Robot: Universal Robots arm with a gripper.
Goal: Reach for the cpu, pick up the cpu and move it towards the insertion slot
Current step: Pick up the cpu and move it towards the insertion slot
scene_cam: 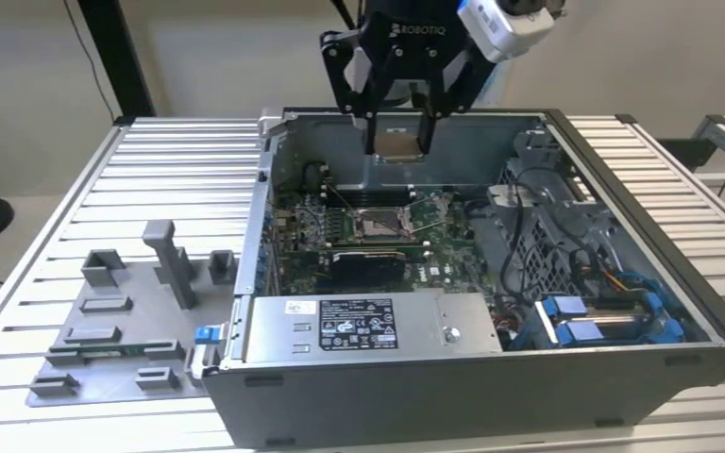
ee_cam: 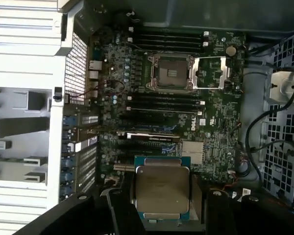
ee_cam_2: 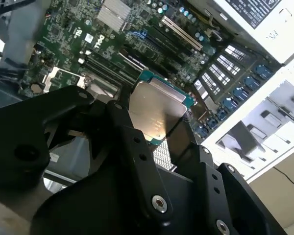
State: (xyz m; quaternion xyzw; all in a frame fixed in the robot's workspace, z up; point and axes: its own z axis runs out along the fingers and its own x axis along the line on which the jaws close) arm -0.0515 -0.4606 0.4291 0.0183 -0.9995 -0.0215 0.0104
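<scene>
The cpu (scene_cam: 399, 143), a flat square chip with a silvery face, hangs in the air above the back of the open computer case, with my gripper (scene_cam: 398, 142) shut on it. In both wrist views the cpu (ee_cam: 162, 191) (ee_cam_2: 156, 114) sits between the black fingers (ee_cam_2: 137, 147), its metal face in full sight. The insertion slot (scene_cam: 383, 223), a square socket with a shiny frame and dark centre, lies on the green board below the chip. In the first wrist view the insertion slot (ee_cam: 170, 73) has its metal cover plate swung aside.
The grey case (scene_cam: 463, 377) has tall walls around the board, a white power supply (scene_cam: 356, 326) at the front, and cables with blue drive brackets (scene_cam: 602, 316) on the exterior view's right. Grey fixture blocks (scene_cam: 136, 311) stand on the slatted table on the exterior view's left.
</scene>
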